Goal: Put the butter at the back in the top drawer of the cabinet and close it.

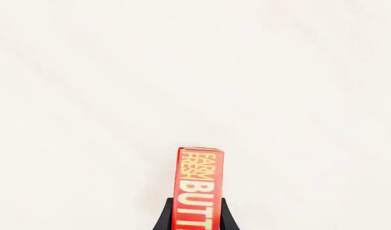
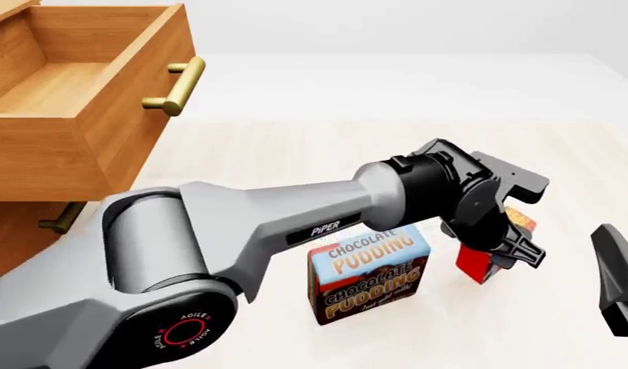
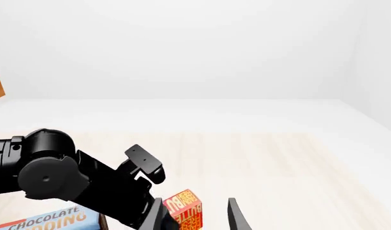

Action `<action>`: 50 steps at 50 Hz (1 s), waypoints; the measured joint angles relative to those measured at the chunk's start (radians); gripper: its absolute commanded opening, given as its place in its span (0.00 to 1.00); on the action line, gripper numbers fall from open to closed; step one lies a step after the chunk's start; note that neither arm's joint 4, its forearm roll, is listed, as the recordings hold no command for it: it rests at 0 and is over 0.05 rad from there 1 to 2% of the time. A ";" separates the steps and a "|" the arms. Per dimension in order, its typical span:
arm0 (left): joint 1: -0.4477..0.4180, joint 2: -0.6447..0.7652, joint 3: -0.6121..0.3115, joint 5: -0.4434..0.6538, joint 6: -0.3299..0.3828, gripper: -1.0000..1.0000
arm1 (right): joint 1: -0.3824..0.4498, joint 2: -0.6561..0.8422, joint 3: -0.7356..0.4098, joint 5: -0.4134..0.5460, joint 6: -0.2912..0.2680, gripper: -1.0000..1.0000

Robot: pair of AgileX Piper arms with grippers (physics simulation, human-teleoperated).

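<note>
Butter [image 2: 476,264] sits clamped between the left gripper's [image 2: 495,257] closed fingers, its long axis along them, just beside the chocolate pudding box [image 2: 370,273] toward the table's right edge, well apart from the open top drawer [image 2: 58,84] at the back-left.

A red butter [image 2: 476,261] box with yellow and white lettering is seen; the pudding box [image 2: 370,273] is blue and brown, the cabinet [image 2: 58,115] light brown wood with brass handles.

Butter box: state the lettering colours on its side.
Yellow and white on red, on the butter box; clearest in the left wrist view.
</note>
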 measured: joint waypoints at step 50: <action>0.015 -0.197 0.056 0.031 0.080 0.00 | 0.000 0.000 0.000 0.000 0.000 1.00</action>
